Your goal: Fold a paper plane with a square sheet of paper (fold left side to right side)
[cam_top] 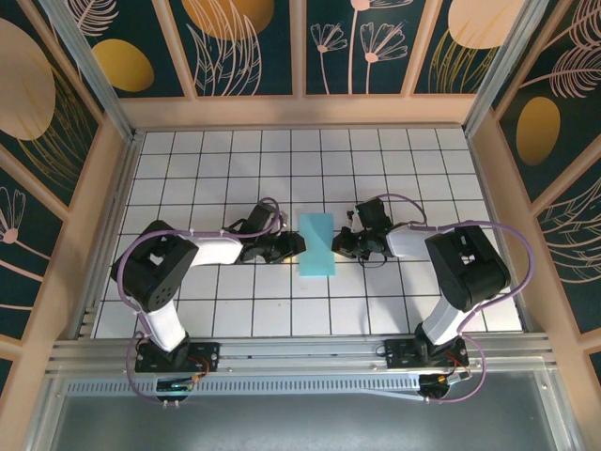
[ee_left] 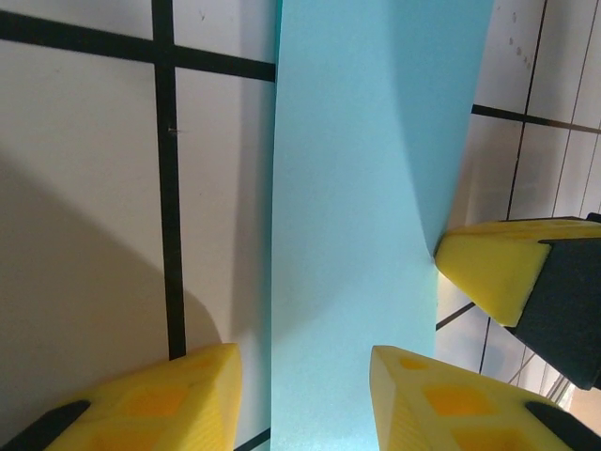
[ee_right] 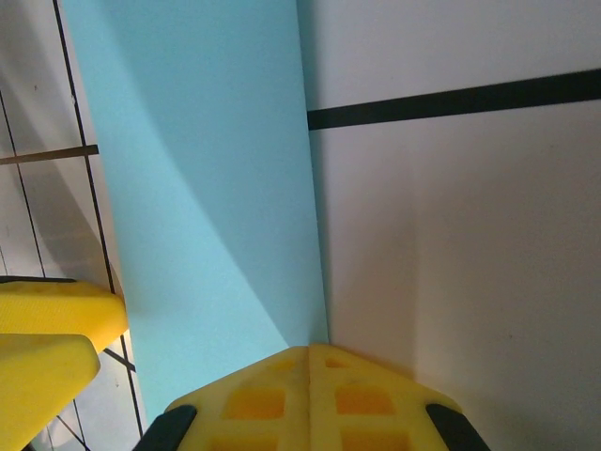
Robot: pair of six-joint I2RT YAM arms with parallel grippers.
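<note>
The paper (cam_top: 316, 244) lies near the middle of the worktop (cam_top: 216, 310). From above I see it as a light teal rectangle, narrower than it is tall, with its long sides running about 12 to 6. The left end effector (cam_top: 297, 246) sits at the paper's 9 o'clock edge and the right end effector (cam_top: 340, 246) at its 3 o'clock edge, so the two face each other across the strip. On my left wrist feed the paper (ee_left: 366, 188) runs from 12 to 6 up the frame. The left end effector (ee_left: 302, 355) has its yellow fingers (ee_left: 160, 404) set apart, one over bare white tile at 7 o'clock and the other overlapping the paper's edge at 5 o'clock. It is partly open and I see nothing clamped in it. At 3 o'clock on that feed, the other arm's yellow tip meets the paper's far edge. On my right wrist feed the right end effector (ee_right: 310, 352) has its fingers pressed together with no gap, and the closed tip touches the paper (ee_right: 197, 188) at its long edge. I cannot tell whether any paper is pinched there. Around the paper, the worktop is white tile ruled with black lines.
</note>
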